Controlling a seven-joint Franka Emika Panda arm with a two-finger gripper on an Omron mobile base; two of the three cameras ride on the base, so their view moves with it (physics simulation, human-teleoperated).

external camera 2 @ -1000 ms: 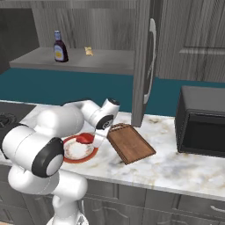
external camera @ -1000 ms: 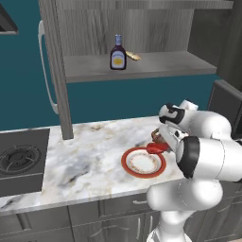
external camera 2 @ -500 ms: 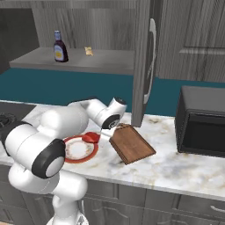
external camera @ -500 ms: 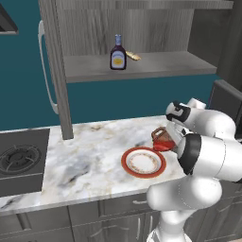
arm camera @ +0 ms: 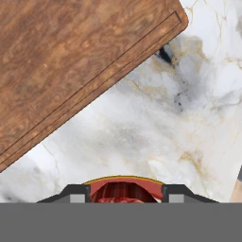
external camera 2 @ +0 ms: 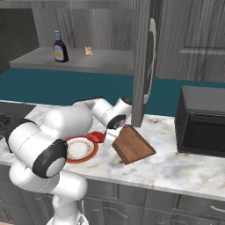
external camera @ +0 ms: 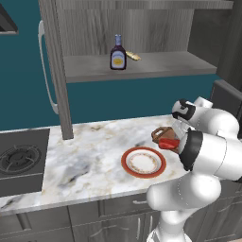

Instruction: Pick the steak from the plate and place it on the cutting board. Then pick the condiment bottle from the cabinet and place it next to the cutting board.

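Steak (arm camera: 124,193) clamped between gripper (arm camera: 125,193) tips, apparently shallowly; could slip onto marble counter (arm camera: 179,137) short of cutting board (arm camera: 71,61).

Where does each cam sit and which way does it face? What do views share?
Left base view: behind the arm to its left, looking forward and down at the counter; white arm at lower right.
Right base view: behind to its right, same counter; arm at lower left.
Hand view: on the hand, looking down past the jaws at the cutting board; dark fingertips at bottom.
Both base views share the plate, steak, bottle.
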